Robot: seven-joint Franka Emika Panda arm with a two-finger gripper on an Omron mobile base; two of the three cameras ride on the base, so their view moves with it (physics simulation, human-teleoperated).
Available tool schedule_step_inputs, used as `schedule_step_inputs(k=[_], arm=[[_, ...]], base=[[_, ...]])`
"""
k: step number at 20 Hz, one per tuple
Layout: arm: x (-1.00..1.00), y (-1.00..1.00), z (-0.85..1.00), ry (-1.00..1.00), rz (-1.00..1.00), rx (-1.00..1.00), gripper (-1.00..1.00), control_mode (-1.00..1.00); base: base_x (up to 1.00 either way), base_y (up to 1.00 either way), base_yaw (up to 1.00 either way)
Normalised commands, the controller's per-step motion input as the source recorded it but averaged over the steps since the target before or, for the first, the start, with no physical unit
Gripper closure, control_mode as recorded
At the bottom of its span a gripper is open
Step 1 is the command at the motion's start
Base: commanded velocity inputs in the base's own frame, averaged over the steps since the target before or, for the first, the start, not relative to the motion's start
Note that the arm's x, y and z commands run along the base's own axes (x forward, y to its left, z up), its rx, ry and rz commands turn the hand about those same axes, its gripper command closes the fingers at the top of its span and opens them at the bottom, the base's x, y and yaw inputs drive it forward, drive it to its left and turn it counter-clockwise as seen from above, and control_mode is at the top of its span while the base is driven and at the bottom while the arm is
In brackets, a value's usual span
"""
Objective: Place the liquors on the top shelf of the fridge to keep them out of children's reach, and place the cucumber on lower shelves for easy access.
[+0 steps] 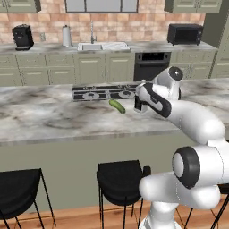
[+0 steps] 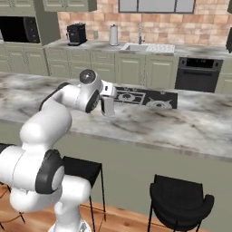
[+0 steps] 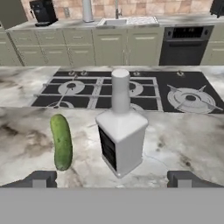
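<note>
Gripper (image 3: pixel 111 178) open; one bottle (image 3: pixel 120 131), one cucumber (image 3: pixel 61 141)

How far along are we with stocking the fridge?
Nothing looks done yet. The white liquor bottle stands upright on the marble counter with the cucumber lying beside it. The claw is open, lined up on the bottle, holding nothing. Everything remains: grasping and shelving each item.

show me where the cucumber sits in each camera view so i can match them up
Left base view: cucumber lies on the marble counter, just left of the hand.
Right base view: I can't make it out; the arm stands where it would be.
Hand view: lower left, left of the white bottle.
Shared landmark: the black cooktop just behind.
</note>
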Motion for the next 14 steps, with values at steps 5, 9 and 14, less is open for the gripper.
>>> schedule_step_inputs(k=[5, 9, 14], arm=[[0.46, -0.03, -0.15, 0.00, 0.03, 0.00, -1.00, -1.00], [0.50, -0.03, -0.13, 0.00, 0.03, 0.00, -1.00, -1.00], [0.49, -0.04, -0.13, 0.00, 0.03, 0.00, -1.00, -1.00]], base=[[0.00, 0.00, 0.00], [0.00, 0.00, 0.00], [0.00, 0.00, 0.00]])
